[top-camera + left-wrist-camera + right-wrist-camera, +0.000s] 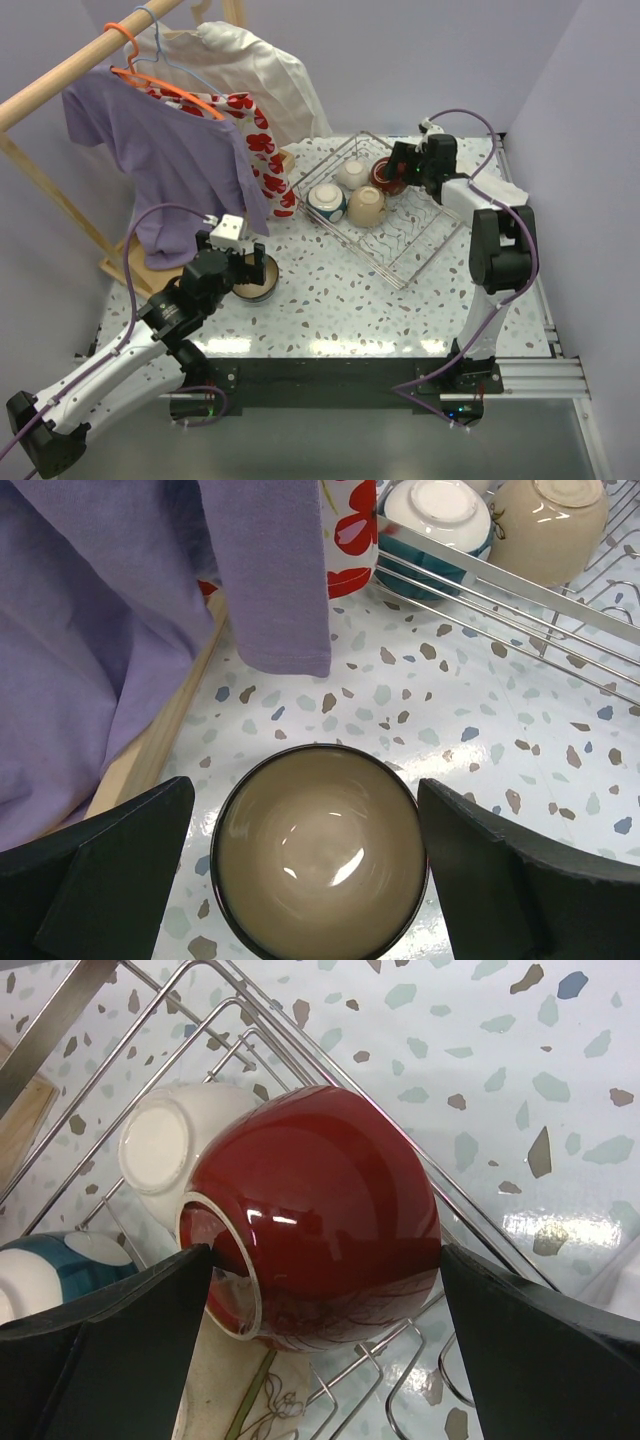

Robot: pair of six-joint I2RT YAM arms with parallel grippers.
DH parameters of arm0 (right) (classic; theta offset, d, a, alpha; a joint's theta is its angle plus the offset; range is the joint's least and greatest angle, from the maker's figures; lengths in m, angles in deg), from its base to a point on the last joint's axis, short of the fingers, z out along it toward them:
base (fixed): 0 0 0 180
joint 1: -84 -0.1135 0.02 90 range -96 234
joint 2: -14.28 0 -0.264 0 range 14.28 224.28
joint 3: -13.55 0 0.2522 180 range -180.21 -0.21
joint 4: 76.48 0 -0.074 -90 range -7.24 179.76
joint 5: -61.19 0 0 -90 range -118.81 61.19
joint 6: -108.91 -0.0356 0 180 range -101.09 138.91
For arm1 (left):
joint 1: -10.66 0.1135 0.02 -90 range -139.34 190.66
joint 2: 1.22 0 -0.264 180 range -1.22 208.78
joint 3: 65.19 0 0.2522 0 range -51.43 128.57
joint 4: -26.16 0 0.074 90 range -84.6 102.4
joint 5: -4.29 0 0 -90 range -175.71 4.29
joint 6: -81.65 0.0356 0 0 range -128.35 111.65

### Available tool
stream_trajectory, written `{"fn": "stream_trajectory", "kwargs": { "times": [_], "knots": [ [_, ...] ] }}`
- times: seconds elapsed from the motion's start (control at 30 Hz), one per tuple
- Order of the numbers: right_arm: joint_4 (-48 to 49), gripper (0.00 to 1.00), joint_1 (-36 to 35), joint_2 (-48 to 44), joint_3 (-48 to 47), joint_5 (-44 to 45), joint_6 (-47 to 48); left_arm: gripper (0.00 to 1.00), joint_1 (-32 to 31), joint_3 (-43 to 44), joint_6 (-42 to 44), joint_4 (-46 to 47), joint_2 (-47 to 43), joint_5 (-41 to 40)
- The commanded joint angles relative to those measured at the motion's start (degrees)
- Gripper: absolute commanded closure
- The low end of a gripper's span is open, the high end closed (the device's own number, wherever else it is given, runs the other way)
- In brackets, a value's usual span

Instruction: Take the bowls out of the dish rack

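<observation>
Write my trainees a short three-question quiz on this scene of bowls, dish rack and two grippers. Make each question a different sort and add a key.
1. True or false: the dark-rimmed bowl between the open fingers of the left gripper stands upside down.
2. Fill in: the right gripper, jaws open, straddles the ___ bowl.
3. In the overhead view, how many bowls lie in the dish rack?
Key: 1 false, it stands open side up. 2 dark red bowl. 3 four.
</observation>
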Motion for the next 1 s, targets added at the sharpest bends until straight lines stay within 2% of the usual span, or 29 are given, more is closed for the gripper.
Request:
{"fn": "stream_trajectory", "kwargs": {
  "times": [0.0, 0.1, 0.33, 0.53, 0.7, 0.77, 0.9, 0.97],
  "knots": [
    [1.5, 0.01, -0.3, 2.8, -0.6, -3.1, -0.8, 0.01, 0.4, 0.3, 1.1, 2.9, 0.0, 0.6],
    [1.8, 0.02, -0.4, 2.4, -0.6, -4.3, -0.8, 0.01, 0.4, 0.3, 1.1, 2.9, 0.0, 0.6],
    [2.1, 0.14, -0.3, -0.8, -0.5, -6.6, -0.2, 0.01, 0.4, 0.3, 1.1, 3.0, -0.3, 0.8],
    [1.8, 0.28, -0.3, -2.9, -0.7, -8.7, -0.3, 0.01, 0.4, 0.4, 1.1, 3.1, -0.4, 1.1],
    [1.7, 0.45, -0.3, -4.1, -0.6, -9.9, -0.3, 0.01, 0.4, 0.3, 1.1, 3.1, -0.9, 1.1],
    [1.5, 0.46, -0.3, -4.7, -0.6, -10.3, -0.2, 0.01, 0.4, 0.3, 1.1, 3.2, -0.9, 1.1],
    [0.8, 0.57, -0.3, -5.5, -0.6, -10.9, 0.4, 0.01, 0.4, 0.3, 1.1, 3.3, -0.7, 1.3],
    [0.7, 0.58, -0.3, -5.8, -0.5, -11.0, 0.5, 0.01, 0.4, 0.3, 1.1, 3.3, -0.7, 1.4]
  ]
}}
